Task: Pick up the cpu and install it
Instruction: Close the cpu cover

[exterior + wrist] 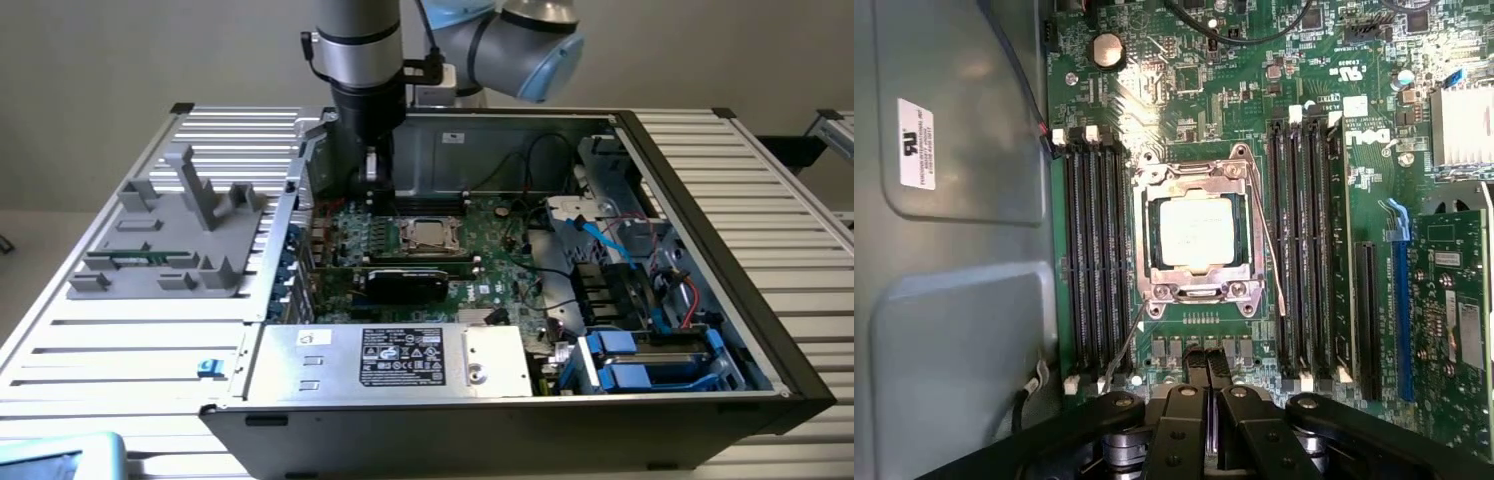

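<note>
1 gripper [1207, 358], fingers pressed together and seemingly empty, hovers just to one side of the socketed cpu [1194, 232].

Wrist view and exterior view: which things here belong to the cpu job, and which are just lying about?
Job in hand:
- cpu, lying in the socket
- socket frame
- gripper, shut and empty, near the socket

Just lying about:
- memory slots
- black card
- power supply
- grey rack
</note>
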Controlling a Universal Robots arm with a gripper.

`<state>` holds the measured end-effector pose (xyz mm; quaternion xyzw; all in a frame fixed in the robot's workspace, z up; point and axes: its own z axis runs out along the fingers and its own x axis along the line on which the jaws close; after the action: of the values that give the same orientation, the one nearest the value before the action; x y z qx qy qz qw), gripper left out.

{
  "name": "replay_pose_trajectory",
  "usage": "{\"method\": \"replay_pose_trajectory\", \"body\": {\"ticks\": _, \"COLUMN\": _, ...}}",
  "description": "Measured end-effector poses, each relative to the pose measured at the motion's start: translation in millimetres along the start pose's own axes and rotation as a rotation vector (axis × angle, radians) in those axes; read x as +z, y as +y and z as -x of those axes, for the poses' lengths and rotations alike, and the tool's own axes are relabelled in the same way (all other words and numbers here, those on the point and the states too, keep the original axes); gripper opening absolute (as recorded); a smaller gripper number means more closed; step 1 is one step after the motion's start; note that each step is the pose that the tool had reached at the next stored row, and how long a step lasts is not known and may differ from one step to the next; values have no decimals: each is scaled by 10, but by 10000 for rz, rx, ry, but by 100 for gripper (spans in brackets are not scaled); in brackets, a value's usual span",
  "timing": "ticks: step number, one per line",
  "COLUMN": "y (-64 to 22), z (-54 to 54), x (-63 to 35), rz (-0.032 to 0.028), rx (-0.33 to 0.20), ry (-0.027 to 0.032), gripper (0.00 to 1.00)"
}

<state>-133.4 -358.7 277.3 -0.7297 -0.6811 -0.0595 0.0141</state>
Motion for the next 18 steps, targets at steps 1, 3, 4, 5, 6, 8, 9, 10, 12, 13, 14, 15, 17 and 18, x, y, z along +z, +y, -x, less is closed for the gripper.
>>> {"method": "replay_pose_trajectory", "body": {"ticks": 1, "y": -6, "z": -3, "x": -36, "rz": 1, "rx": 1, "ry": 9, "gripper": 12}}
{"method": "replay_pose_trajectory", "body": {"ticks": 3, "y": -21, "z": -10, "x": -109, "rz": -1, "rx": 2, "ry": 21, "gripper": 12}}
{"method": "replay_pose_trajectory", "body": {"ticks": 4, "y": -30, "z": -12, "x": -143, "rz": -1, "rx": 2, "ry": 26, "gripper": 12}}
{"method": "replay_pose_trajectory", "body": {"ticks": 5, "y": -42, "z": -15, "x": -176, "rz": -1, "rx": 2, "ry": 31, "gripper": 12}}
{"method": "replay_pose_trajectory", "body": {"ticks": 6, "y": -58, "z": -16, "x": -203, "rz": -3, "rx": 2, "ry": 35, "gripper": 12}}
{"method": "replay_pose_trajectory", "body": {"ticks": 8, "y": -92, "z": -17, "x": -236, "rz": -1, "rx": 4, "ry": 50, "gripper": 12}}
{"method": "replay_pose_trajectory", "body": {"ticks": 9, "y": -106, "z": -17, "x": -245, "rz": -3, "rx": 4, "ry": 59, "gripper": 12}}
{"method": "replay_pose_trajectory", "body": {"ticks": 10, "y": -117, "z": -18, "x": -252, "rz": -3, "rx": 5, "ry": 70, "gripper": 12}}
{"method": "replay_pose_trajectory", "body": {"ticks": 12, "y": -142, "z": -19, "x": -257, "rz": -6, "rx": 7, "ry": 95, "gripper": 12}}
{"method": "replay_pose_trajectory", "body": {"ticks": 13, "y": -153, "z": -22, "x": -257, "rz": -7, "rx": 9, "ry": 109, "gripper": 12}}
{"method": "replay_pose_trajectory", "body": {"ticks": 14, "y": -160, "z": -26, "x": -257, "rz": -8, "rx": 10, "ry": 125, "gripper": 12}}
{"method": "replay_pose_trajectory", "body": {"ticks": 15, "y": -164, "z": -29, "x": -257, "rz": -9, "rx": 13, "ry": 146, "gripper": 12}}
{"method": "replay_pose_trajectory", "body": {"ticks": 17, "y": -167, "z": -34, "x": -257, "rz": -12, "rx": 16, "ry": 191, "gripper": 12}}
{"method": "replay_pose_trajectory", "body": {"ticks": 18, "y": -167, "z": -35, "x": -258, "rz": -13, "rx": 19, "ry": 217, "gripper": 12}}
